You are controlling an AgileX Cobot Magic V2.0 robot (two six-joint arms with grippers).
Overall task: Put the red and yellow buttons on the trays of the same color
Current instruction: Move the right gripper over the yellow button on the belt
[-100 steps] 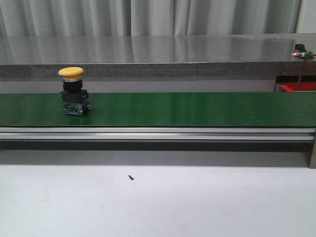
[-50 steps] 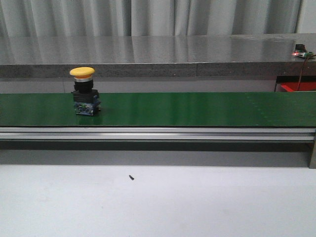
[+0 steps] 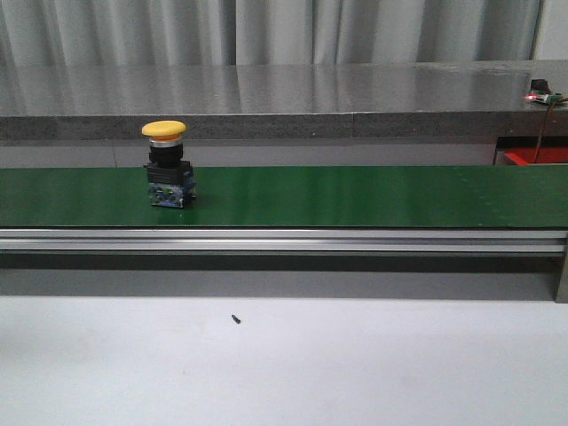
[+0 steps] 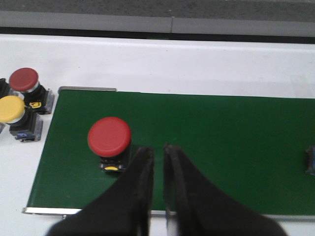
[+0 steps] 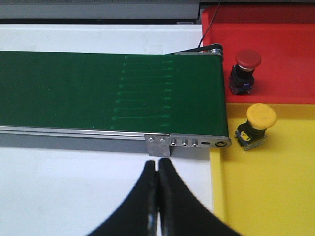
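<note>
The green conveyor belt carries a yellow button upright toward its left end, well short of the red tray and yellow tray at the far right end. A red button sits nearer the left edge, just beside the left gripper, whose fingers stand narrowly apart and empty. The right gripper is pressed closed, holding nothing. These look like rigid, light, top-heavy plastic; probably best pinched at the squarish black body under the smooth cap
</note>
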